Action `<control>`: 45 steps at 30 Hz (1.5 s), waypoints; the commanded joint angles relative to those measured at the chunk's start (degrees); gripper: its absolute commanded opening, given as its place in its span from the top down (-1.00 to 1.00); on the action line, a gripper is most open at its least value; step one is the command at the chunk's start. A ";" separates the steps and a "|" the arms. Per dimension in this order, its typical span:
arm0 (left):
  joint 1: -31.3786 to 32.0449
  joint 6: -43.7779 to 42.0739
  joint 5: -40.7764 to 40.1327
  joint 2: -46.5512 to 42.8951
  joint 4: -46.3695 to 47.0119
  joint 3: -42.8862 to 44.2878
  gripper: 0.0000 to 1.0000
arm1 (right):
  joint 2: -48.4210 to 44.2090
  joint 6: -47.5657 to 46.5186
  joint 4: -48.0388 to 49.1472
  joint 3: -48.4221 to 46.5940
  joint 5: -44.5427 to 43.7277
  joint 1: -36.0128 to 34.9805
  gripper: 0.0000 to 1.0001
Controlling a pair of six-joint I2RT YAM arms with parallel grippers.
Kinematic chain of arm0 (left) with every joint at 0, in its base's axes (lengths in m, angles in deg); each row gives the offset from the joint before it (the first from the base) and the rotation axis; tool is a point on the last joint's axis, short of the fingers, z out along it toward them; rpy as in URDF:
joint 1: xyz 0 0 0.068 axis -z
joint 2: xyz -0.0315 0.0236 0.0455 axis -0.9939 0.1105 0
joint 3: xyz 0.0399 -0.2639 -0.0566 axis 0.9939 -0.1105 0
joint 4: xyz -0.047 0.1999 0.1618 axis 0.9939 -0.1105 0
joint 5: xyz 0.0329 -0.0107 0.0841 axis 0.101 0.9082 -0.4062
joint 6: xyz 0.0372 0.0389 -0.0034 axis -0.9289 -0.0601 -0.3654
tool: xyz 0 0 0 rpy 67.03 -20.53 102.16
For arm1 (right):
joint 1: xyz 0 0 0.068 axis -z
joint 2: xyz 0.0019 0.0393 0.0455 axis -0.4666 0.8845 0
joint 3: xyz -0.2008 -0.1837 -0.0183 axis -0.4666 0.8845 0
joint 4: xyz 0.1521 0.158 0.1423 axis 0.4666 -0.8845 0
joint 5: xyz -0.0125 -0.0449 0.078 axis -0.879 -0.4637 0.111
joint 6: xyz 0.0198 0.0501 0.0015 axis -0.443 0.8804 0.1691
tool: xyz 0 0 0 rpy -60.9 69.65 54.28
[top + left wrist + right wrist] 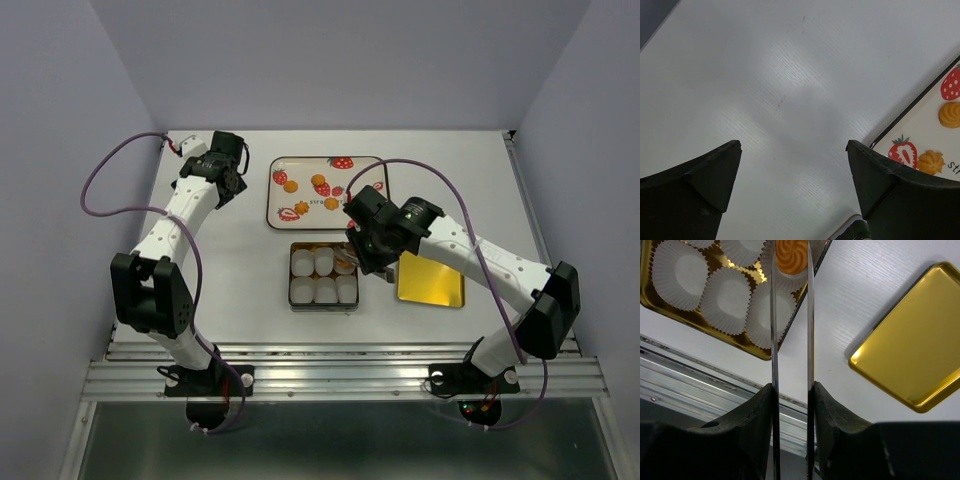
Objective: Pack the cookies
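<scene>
One cookie (791, 255) sits between the two thin blades of the right gripper (791, 277), touching both, but these jaws are starting to open. Under and around the blades are the white paper cups (727, 300) of the gold tin (752, 345). The cookie is lined up with the cup at the tin's corner, and the cups left of the jaws look empty. The gold lid (912, 345) lies apart to the right of the jaws. The other cookies (323, 186) wait on the strawberry-printed tray (305, 165), beyond the right jaws. Two of them show just right of the left gripper (793, 150), whose jaws stand wide apart and empty over bare table (780, 75).

The step in hand looks like setting the first cookie into its cup. The next move calls for a slight parting of the blades and a clean lift, so that the light paper cup is not dragged along.

The blade tips are cut off at the wrist view's top edge, so I cannot tell whether the cookie touches the cup. From above, the right wrist hides that corner of the tin and part of the tray, so the tray's cookies are hard to count
</scene>
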 commanded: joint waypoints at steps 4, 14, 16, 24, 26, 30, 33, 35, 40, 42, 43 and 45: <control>0.25 0.30 -2.18 -3.26 -0.14 -0.88 -0.98 | -1.70 -0.60 2.87 0.10 -0.23 -0.56 0.19; 0.25 -0.22 -2.71 -3.69 -0.05 -1.15 -0.98 | -1.52 -1.22 2.61 0.80 -1.99 -1.09 0.16; 0.25 -0.14 -2.62 -3.61 0.04 -1.23 -0.98 | -1.44 -1.13 2.52 0.98 -1.90 -1.09 0.15; 0.25 -0.22 -2.62 -3.69 0.04 -1.23 -0.98 | -1.26 -0.52 2.78 0.80 -2.17 -1.09 0.03; 0.25 -0.31 -2.62 -3.69 0.04 -1.32 -0.98 | -1.00 -0.43 2.78 0.72 -2.08 -1.09 0.03; 0.25 -0.31 -2.53 -3.78 0.04 -1.41 -0.98 | -1.17 -0.43 2.87 0.72 -2.25 -1.09 0.03; 0.25 -0.49 -2.44 -4.05 0.13 -1.50 -0.98 | -1.17 -0.43 3.05 -0.07 -2.08 -1.09 0.04; 0.25 -0.49 -2.44 -4.05 0.04 -1.41 -0.98 | -1.17 -0.52 3.13 -0.86 -1.99 -1.09 0.05; 0.25 -0.40 -2.18 -3.96 -0.57 -0.36 -0.98 | -0.82 -1.04 2.61 -4.46 -2.60 -1.09 0.07; 0.25 -0.22 -1.83 -3.87 -1.01 0.52 -0.98 | -1.00 -1.13 2.43 -7.10 -3.39 -1.09 0.07; 0.25 -0.14 -1.83 -3.96 -1.10 0.87 -0.98 | -1.08 -1.13 2.52 -7.89 -3.75 -1.09 0.07; 0.34 0.04 -1.30 -3.78 -1.19 1.75 -0.98 | -1.00 -1.39 2.78 -10.00 -5.14 -1.09 0.07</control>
